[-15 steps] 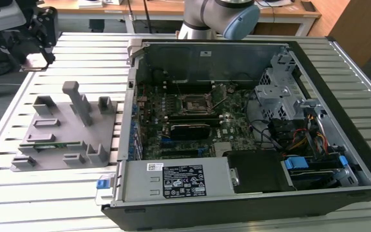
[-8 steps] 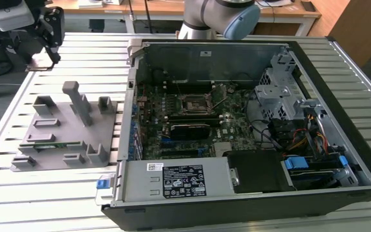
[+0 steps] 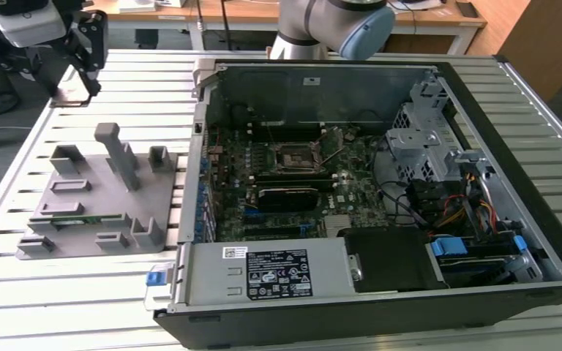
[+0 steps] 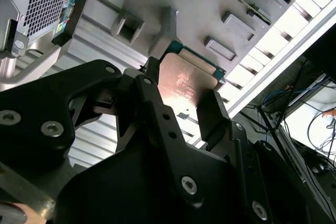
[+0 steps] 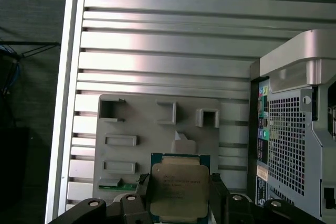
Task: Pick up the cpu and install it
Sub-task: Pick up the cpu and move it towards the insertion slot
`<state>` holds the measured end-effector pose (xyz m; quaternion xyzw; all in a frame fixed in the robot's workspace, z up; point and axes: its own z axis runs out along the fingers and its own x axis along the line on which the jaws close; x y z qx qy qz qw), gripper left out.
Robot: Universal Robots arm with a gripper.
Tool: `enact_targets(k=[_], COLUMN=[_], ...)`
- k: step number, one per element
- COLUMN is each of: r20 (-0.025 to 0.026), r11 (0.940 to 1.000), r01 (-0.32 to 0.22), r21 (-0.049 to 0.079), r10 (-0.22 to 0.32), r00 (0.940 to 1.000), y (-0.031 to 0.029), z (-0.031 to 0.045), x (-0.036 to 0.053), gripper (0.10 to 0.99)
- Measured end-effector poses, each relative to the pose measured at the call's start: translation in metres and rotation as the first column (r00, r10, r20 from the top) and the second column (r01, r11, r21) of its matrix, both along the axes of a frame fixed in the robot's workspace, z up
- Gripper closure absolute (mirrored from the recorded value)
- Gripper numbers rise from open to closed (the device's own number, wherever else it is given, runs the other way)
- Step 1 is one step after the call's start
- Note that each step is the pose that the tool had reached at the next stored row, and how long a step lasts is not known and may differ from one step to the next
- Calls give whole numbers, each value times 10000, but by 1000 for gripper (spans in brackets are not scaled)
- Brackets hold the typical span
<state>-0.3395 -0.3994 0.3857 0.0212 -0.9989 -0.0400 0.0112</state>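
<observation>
1. Now, the exterior view looks down into one open case (image 3: 379,183) with its dark socket (image 3: 291,156); the first wrist view meets the case's grilled outer wall.
2. One grey fixture (image 5: 157,135) lies on the slatted table (image 5: 157,35) beside the case.
3. My gripper (image 5: 179,192) is clamped on the cpu, its fingers (image 4: 210,111) partly cut off in both wrist views.
4. One cpu (image 5: 178,184) is held clear of the fixture, its lower edge hidden.
5. One green strip (image 3: 71,217) sits in the fixture.
</observation>
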Motion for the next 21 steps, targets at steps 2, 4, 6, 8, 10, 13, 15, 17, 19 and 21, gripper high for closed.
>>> enact_targets(k=[2, 4, 6, 8, 10, 13, 15, 17, 19, 21], r20=[-1, 0, 0, 0, 0, 0, 0, -1, -1, 0], r11=[10000, 10000, 10000, 10000, 10000, 10000, 10000, 10000, 10000, 10000], r01=[-1, -1, 0, 0, 0, 0, 0, 0, 0, 0], r21=[0, 0, 0, 0, 0, 0, 0, 0, 0, 0], r10=[1, 1, 0, 0, 0, 0, 0, 0, 0, 0], r00=[10000, 10000, 10000, 10000, 10000, 10000, 10000, 10000, 10000, 10000], y=[3, 4, 6, 7, 9, 12, 13, 15, 16, 17], z=[0, -1, -1, -1, -2, -2, -3, -3, -3, -3], x=[27, 54, 84, 113, 142, 179, 201, 226, 252, 278], gripper=[557, 557, 557, 557, 557, 557, 557, 557, 557, 557])
